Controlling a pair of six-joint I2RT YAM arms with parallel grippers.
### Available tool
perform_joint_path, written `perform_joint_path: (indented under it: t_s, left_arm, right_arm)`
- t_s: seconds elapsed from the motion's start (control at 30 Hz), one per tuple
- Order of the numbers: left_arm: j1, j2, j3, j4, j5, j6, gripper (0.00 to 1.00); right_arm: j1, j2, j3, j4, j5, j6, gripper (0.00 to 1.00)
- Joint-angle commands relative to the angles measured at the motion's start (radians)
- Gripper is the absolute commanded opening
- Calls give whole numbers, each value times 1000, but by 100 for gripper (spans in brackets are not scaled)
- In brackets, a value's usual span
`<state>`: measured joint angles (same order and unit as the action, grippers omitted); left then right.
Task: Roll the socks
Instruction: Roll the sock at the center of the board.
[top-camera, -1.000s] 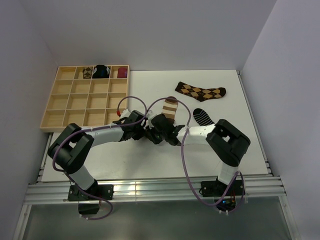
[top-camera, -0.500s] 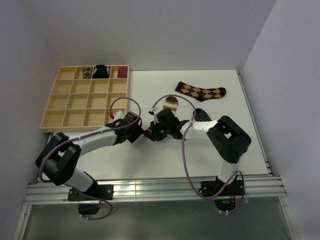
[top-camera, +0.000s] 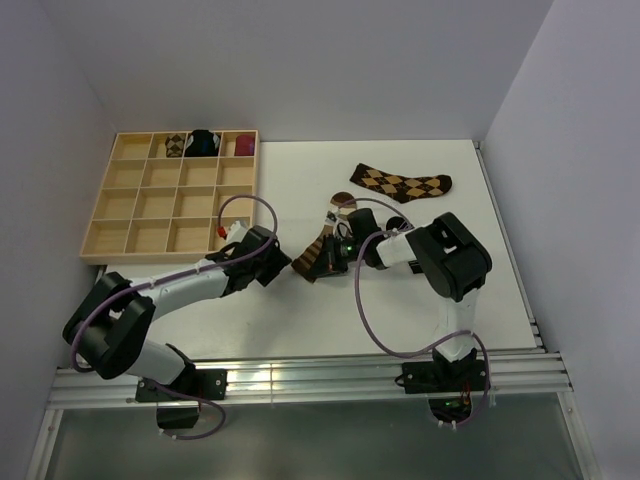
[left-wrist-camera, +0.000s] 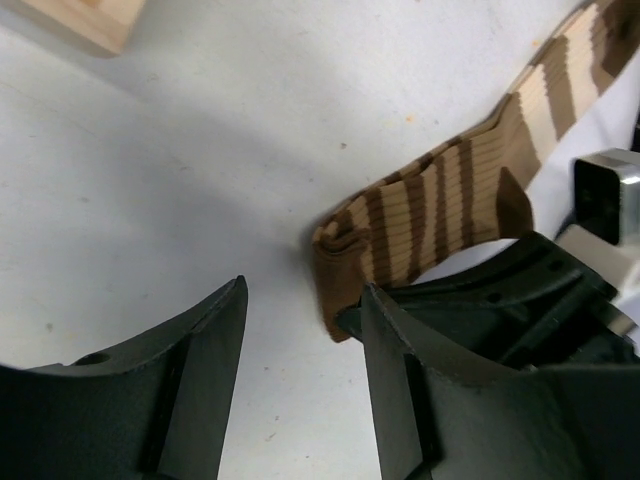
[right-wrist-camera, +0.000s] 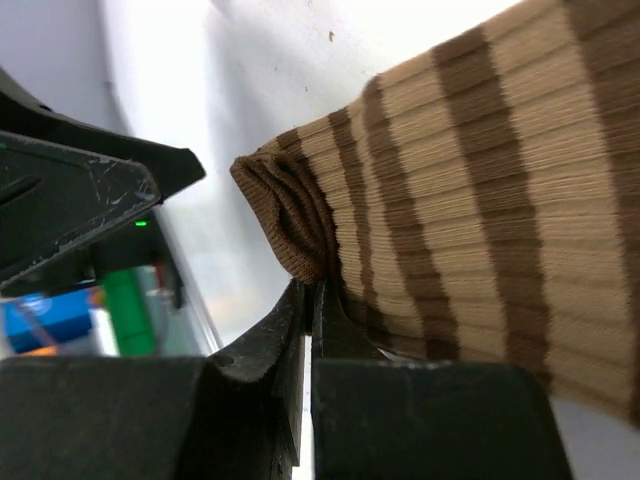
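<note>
One brown-and-cream striped sock (left-wrist-camera: 430, 215) slanting, fold toward near-left worktop (top-camera: 300, 315) corner | right gripper (right-wrist-camera: 308, 292) clamped on fold | left gripper (left-wrist-camera: 303, 300) open, just left of fold

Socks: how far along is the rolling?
Done: three bundles sit in the top row of the tray. In hand: the right gripper pinches the striped sock, with only its end folded over, and the left gripper is open beside it. Left: that roll, plus the argyle sock, lying flat, and the black-and-white striped one.
</note>
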<state>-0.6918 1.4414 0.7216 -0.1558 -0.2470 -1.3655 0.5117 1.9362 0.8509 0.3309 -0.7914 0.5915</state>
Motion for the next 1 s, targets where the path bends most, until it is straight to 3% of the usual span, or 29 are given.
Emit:
perform_joint_path:
  t_s: [0.0,0.17,0.6,0.8,0.97]
  left_arm:
    - [-6,14,-4,91,23,11,56]
    - [-8,48,7,137,40,22,57]
    - [-12,185,99,108,51,49,51]
    - [-14,226,121,75,51,49,43]
    - [-14,238,131,41,58,43,32]
  right_arm:
    - [-16,72,-47,46,-80,108,0]
    - [-39,118,-65,105,-109,189,0]
    - [-59,142,-67,97,-97,195,0]
    - [-61,141,-62,77,-88,185,0]
    - [-61,109,-59,39,-54,153,0]
